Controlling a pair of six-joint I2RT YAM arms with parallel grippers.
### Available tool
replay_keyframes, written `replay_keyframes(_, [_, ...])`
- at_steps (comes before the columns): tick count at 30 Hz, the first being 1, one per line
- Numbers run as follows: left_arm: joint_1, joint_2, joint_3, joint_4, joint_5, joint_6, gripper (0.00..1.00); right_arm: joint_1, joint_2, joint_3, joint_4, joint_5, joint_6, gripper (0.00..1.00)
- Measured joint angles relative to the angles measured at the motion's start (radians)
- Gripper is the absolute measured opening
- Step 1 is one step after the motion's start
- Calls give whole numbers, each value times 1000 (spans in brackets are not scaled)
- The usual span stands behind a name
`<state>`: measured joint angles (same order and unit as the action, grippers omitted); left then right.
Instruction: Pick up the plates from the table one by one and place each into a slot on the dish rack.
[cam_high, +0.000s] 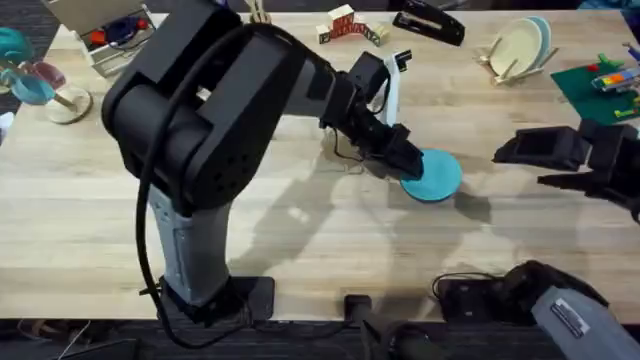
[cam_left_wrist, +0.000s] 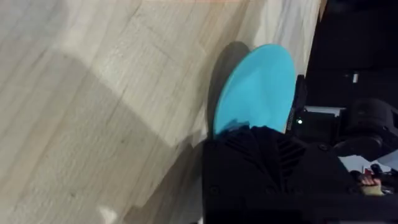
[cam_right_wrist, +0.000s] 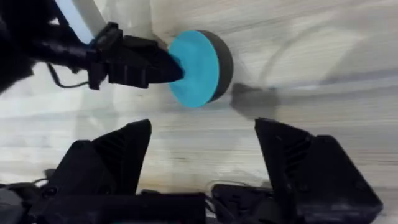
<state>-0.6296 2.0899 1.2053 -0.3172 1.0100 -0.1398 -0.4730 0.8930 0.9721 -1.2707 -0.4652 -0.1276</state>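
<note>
Pick-up step: left gripper (cam_high: 408, 165) pinching rim of round teal-turquoise plastic plate (cam_high: 436, 175), tilted off table (cam_high: 300, 230); right gripper (cam_right_wrist: 202, 152) spread, empty; next, hand over to right gripper.

Bright, even light from above falls on the pale wooden plank surface (cam_high: 300, 230), with soft grey shadows spreading beneath the large black left arm (cam_high: 200, 130). The round teal-turquoise plastic plate (cam_high: 433, 176) casts a dark shadow just beside it in both wrist views. The overhead view's near arm housings look blurred, and the left wrist view is soft, its wood grain smeared.
</note>
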Motion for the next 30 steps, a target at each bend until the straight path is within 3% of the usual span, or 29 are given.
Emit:
replay_keyframes(10, [0, 0, 0, 0, 0, 0, 42, -136, -10, -167, 58, -207, -65, 994])
replay_keyframes(19, [0, 0, 0, 2, 0, -1, 42, -141, -10, -272, 158, -285, -70, 994])
replay_keyframes(30, [0, 0, 0, 15, -4, -3, 42, -141, -10, -403, 301, -299, -32, 995])
